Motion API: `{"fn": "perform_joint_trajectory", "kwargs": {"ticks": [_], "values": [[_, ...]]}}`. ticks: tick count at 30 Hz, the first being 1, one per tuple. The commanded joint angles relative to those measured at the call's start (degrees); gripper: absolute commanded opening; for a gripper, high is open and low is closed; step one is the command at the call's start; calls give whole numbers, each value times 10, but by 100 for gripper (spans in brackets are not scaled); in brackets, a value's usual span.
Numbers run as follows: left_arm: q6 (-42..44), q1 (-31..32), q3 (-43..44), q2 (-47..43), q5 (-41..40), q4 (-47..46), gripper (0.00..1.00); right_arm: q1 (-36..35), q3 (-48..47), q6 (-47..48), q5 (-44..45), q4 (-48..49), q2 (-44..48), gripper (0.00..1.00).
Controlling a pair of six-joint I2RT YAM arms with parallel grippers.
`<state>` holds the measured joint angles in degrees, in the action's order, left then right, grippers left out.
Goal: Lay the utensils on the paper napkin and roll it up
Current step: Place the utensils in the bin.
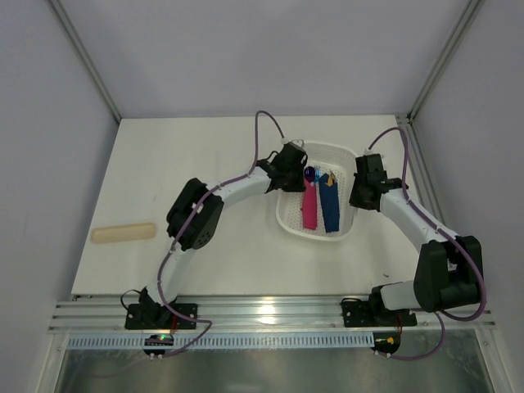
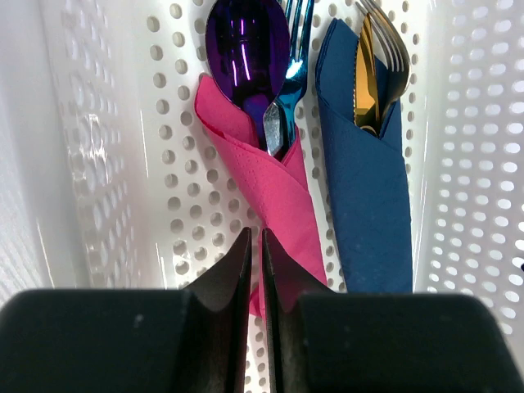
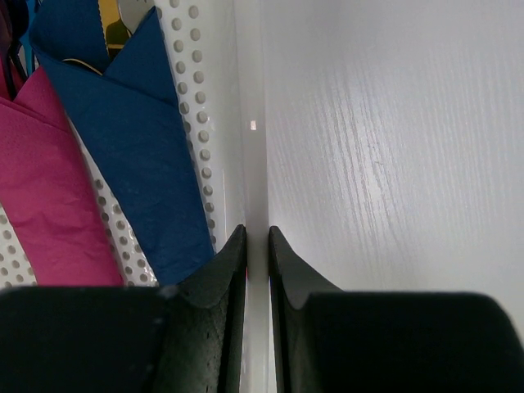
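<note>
**Magenta paper napkin (image 2: 262, 184) lies rolled in the basket (image 1: 286, 223)**

The napkin is wrapped around the utensils (image 2: 246, 49). A glossy purple spoon head and a teal tip stick out of its upper fold. It lies in the white perforated basket on the surface (image 1: 205, 147), just beside a blue napkin (image 2: 368, 188) holding gold and silver cutlery. The left pincer (image 2: 255, 239) hangs over the roll's lower end, its fingers drawn to a thin slit with the napkin's edge between them. The right pincer (image 3: 256, 235) is pinched narrow on the basket's right wall.

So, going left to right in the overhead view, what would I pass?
Beige stick → pink roll → blue roll → right tool, gripping the rim of the basket.
</note>
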<state>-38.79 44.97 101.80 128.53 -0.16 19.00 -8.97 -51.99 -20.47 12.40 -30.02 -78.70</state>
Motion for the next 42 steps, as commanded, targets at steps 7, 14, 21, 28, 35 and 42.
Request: {"fn": "perform_joint_trajectory", "kwargs": {"ticks": [7, 14, 21, 28, 35, 42], "values": [[4, -5, -19, -18, -11, -41, 8, -7, -10, 8, 20, -3, -19, 4], [14, 6, -52, -66, -24, -75, 7, -9, -14, 8, 21, -3, -21, 4], [10, 20, -55, -65, -47, -74, 2, -10, -13, 9, 23, -7, -18, 4], [15, 20, -5, -20, -2, -59, 0, -12, -15, 8, 24, -7, -17, 4], [14, 17, 2, -2, -37, -32, 0, -13, -14, 9, 25, -8, -18, 4], [14, 13, -7, 16, -28, -33, 0, -15, -14, 9, 25, -8, -19, 4]]}}
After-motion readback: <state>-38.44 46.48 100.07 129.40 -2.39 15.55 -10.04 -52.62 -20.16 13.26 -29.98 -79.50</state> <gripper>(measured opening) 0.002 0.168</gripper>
